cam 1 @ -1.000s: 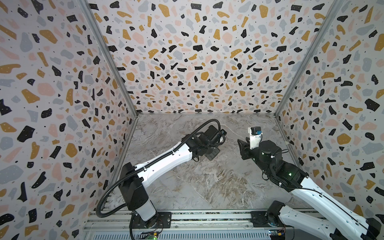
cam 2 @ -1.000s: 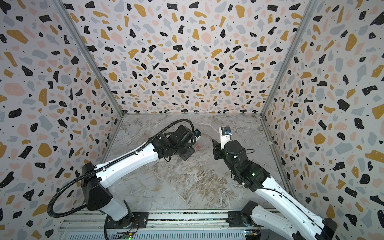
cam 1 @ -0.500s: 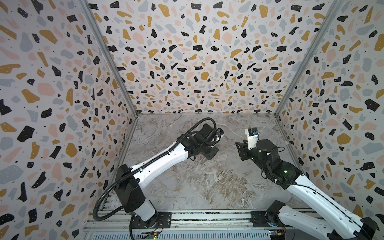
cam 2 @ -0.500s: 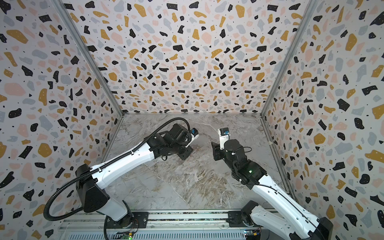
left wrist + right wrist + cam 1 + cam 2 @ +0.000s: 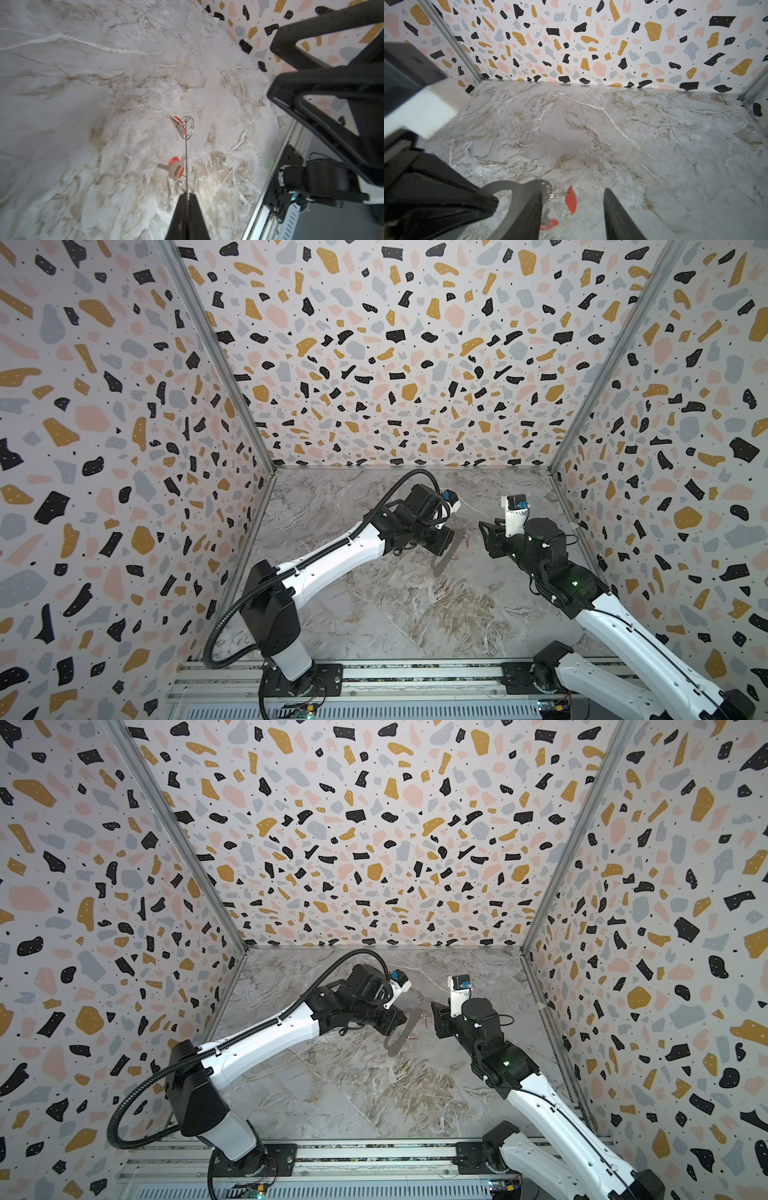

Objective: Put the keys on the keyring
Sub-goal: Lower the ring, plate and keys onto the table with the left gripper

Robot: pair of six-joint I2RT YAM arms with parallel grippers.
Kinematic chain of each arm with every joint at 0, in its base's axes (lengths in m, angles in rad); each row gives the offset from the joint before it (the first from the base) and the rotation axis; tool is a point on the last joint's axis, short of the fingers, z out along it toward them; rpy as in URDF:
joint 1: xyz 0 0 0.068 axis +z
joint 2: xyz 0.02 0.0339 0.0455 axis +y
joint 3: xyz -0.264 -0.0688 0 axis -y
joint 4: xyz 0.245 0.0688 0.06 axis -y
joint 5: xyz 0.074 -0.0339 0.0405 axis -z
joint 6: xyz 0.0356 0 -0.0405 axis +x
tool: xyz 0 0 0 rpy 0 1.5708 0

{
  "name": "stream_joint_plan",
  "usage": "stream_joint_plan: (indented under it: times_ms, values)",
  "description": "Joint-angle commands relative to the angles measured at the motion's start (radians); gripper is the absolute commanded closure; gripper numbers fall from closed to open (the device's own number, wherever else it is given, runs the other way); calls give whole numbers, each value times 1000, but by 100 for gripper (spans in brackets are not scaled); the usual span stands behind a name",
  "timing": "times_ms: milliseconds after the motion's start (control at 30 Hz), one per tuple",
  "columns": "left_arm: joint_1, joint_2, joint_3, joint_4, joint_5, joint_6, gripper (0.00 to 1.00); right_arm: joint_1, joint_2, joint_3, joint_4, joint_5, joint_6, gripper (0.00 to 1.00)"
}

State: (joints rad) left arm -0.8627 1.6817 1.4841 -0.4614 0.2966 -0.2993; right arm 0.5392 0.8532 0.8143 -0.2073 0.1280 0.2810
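Those keys (image 5: 176, 169) look tiny, light, prob slippery. They hang in the air mid-frame, so you'd pinch a red tag (image 5: 571, 200) imo. The keyring (image 5: 517, 185) is stiff n flat, w/ ur left tool (image 5: 188, 195) clamped on its end. Right tool (image 5: 572, 190) is half-wide, empty, short of the tags. Left wrist cam shows both split rings (image 5: 188, 127); top views don't.

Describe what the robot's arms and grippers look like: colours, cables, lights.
Both the left arm and right arm have glossy white link shells with black joints. A black corrugated hose runs along the left arm. A green light glows on the right arm. The left gripper and right gripper have black, tapering fingers.
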Motion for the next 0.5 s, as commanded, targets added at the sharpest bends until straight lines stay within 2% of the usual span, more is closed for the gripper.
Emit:
stream_joint_plan:
  times_ms: [0,200,300,467]
  values:
    - [-34,57,-3,222,76,-134,100,-26,-39,0,21,-47,9,52]
    - [-75,212,19,356,66,-205,100,-57,-45,-11,31,-82,23,52]
    - [-42,244,-26,367,24,-198,100,-58,-39,-6,25,-85,21,52]
    - [34,241,-137,392,26,-188,100,-59,-41,-6,23,-82,23,52]
